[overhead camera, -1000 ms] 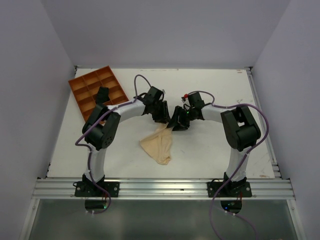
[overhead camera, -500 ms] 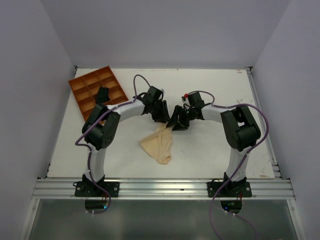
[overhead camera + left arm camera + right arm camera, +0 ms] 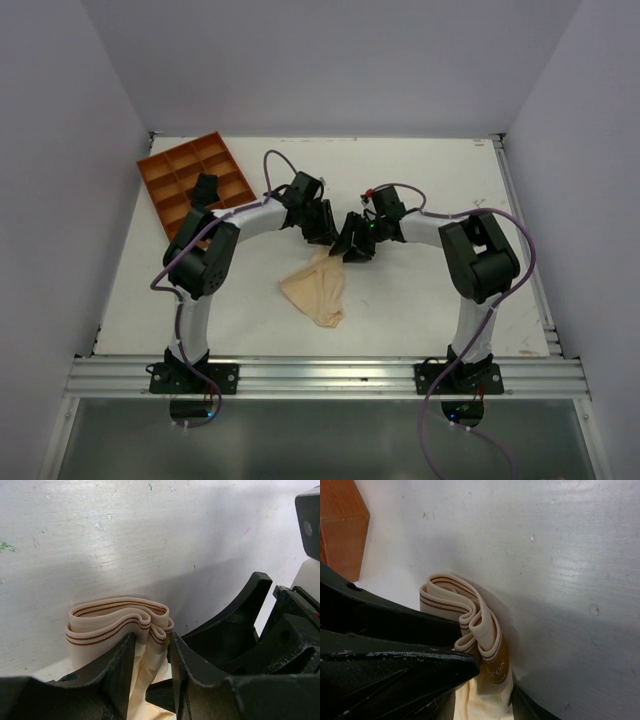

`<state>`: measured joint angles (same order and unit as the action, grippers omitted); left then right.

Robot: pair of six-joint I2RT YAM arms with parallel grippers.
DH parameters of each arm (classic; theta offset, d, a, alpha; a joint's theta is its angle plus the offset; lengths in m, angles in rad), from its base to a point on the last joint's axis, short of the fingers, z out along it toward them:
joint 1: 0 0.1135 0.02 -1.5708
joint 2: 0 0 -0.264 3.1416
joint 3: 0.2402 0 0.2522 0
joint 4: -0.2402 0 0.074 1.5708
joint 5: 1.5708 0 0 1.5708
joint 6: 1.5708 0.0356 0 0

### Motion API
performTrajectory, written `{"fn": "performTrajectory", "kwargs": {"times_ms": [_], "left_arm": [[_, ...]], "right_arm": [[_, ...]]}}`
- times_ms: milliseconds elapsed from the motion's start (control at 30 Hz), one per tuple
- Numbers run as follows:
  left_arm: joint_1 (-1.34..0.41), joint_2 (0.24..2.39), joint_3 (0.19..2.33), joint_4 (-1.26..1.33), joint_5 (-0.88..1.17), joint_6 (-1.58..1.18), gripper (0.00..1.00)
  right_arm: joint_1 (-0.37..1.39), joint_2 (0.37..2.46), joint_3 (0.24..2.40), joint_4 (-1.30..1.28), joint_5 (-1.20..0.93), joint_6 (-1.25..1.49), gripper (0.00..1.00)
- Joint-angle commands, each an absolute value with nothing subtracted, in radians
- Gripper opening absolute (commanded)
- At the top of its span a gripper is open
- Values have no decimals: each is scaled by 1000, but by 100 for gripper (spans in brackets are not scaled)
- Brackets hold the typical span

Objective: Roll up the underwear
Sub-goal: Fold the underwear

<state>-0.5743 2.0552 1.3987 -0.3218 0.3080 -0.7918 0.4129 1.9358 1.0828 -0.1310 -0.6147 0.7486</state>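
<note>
The underwear [image 3: 318,290] is pale beige and lies spread on the white table, its upper end lifted between the two grippers. My left gripper [image 3: 325,235] meets my right gripper [image 3: 352,248] over that end. In the left wrist view the brown-striped waistband [image 3: 120,620] is bunched in folds, and my left gripper [image 3: 151,650] is shut on the fabric just below it. The right wrist view shows the same folded waistband [image 3: 470,615], with my right gripper [image 3: 490,690] partly open around the cloth under it. The right arm's black fingers [image 3: 235,630] press close beside the left jaws.
An orange compartment tray [image 3: 195,185] sits at the back left of the table, its corner also visible as the orange tray [image 3: 342,525] in the right wrist view. A metal rail [image 3: 320,375] runs along the near edge.
Both grippers have stayed almost in place, keeping the waistband between them. The cloth's lower part has barely moved.
</note>
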Motion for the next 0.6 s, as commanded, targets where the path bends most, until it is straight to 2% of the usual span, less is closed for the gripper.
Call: {"fn": "performTrajectory", "kwargs": {"times_ms": [0, 133, 367, 567], "left_arm": [[-597, 2089, 1385, -322, 365, -811, 39], [-597, 2089, 1387, -325, 367, -813, 39], [-597, 2091, 1390, -327, 377, -815, 39], [-594, 2085, 1388, -337, 371, -799, 41]], "right_arm": [[451, 1898, 1143, -106, -529, 727, 52], [460, 1888, 1160, -184, -459, 678, 45], [460, 1899, 1126, -210, -416, 663, 21], [460, 1887, 1109, -210, -406, 670, 14]]}}
